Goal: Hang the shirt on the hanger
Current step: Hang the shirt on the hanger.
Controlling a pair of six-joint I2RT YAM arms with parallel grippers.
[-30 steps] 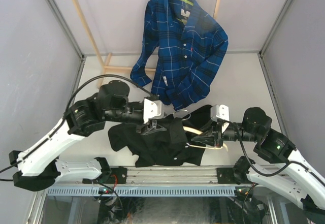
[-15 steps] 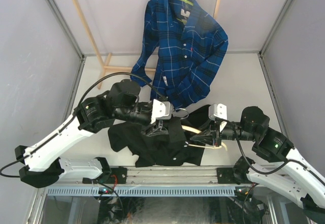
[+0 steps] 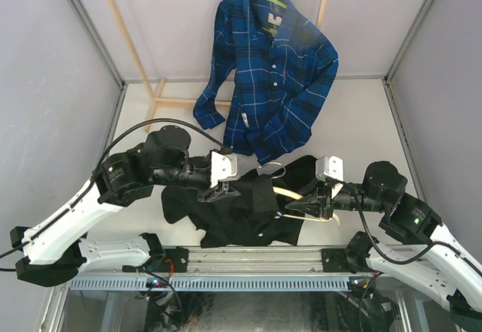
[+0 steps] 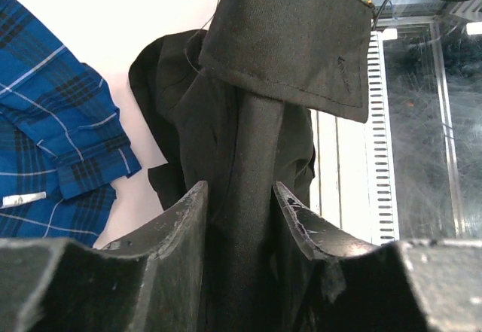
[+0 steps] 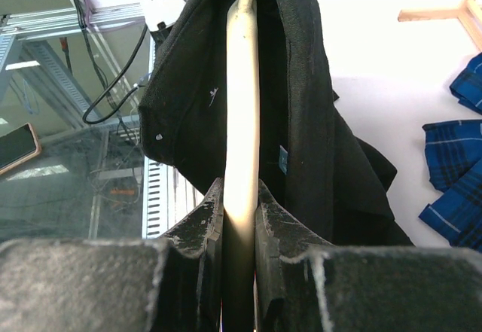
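Observation:
The black shirt (image 3: 233, 215) lies bunched on the table's near side, partly draped over the cream wooden hanger (image 3: 290, 194), whose metal hook (image 3: 269, 170) sticks out at the top. My left gripper (image 3: 224, 190) is at the shirt's upper left. In the left wrist view its jaws (image 4: 238, 196) press a rounded fold of black fabric (image 4: 286, 46) that fills the gap. My right gripper (image 3: 316, 200) is shut on the hanger's bare right arm (image 5: 242, 106), which runs straight out from the jaws (image 5: 239, 196) into the shirt (image 5: 301, 121).
A blue plaid shirt (image 3: 271, 76) hangs on a wooden rack (image 3: 124, 38) at the back, its hem just above the black shirt. Its cuff shows in the left wrist view (image 4: 53, 144). A metal rail (image 3: 248, 257) runs along the near edge.
The left arm swung right, then back left, and its jaws narrowed around the black fabric. The right gripper with the hanger stayed almost still.

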